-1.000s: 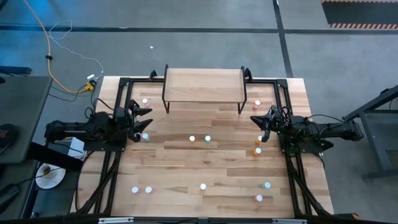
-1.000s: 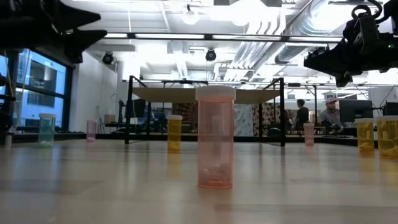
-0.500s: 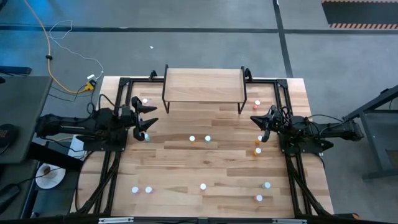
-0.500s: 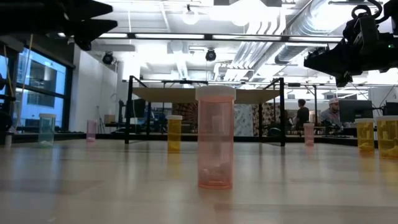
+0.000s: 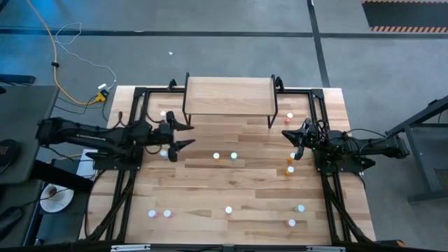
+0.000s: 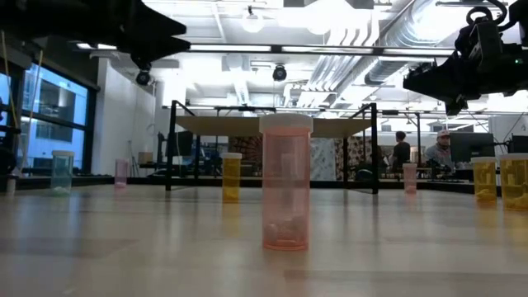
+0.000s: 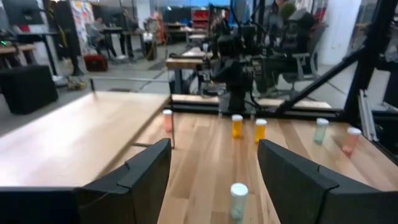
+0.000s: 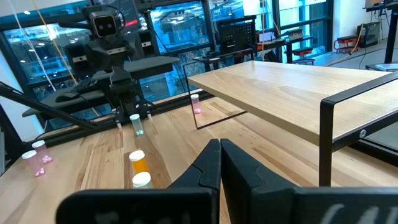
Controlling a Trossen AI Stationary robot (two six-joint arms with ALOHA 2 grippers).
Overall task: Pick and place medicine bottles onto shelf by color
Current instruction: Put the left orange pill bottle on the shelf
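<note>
High view: the left end effector (image 5: 180,134), fingers apart and empty, hangs just in front of the shelf (image 5: 229,95); the medicine bottles (image 5: 225,156) stand scattered across the counter (image 5: 245,189), the shelf bare. The right end effector (image 5: 297,139), fingers together, waits beside the shelf's right legs.

Left wrist view: a teal bottle (image 7: 238,198) stands between the open fingers (image 7: 146,171), so this looks like the reaching step; next, descend over it and clamp.

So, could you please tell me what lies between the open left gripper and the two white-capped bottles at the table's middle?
Only bare wooden tabletop in the high view, between the left gripper and the white-capped bottles. A teal bottle stands beside the gripper, off that line.
</note>
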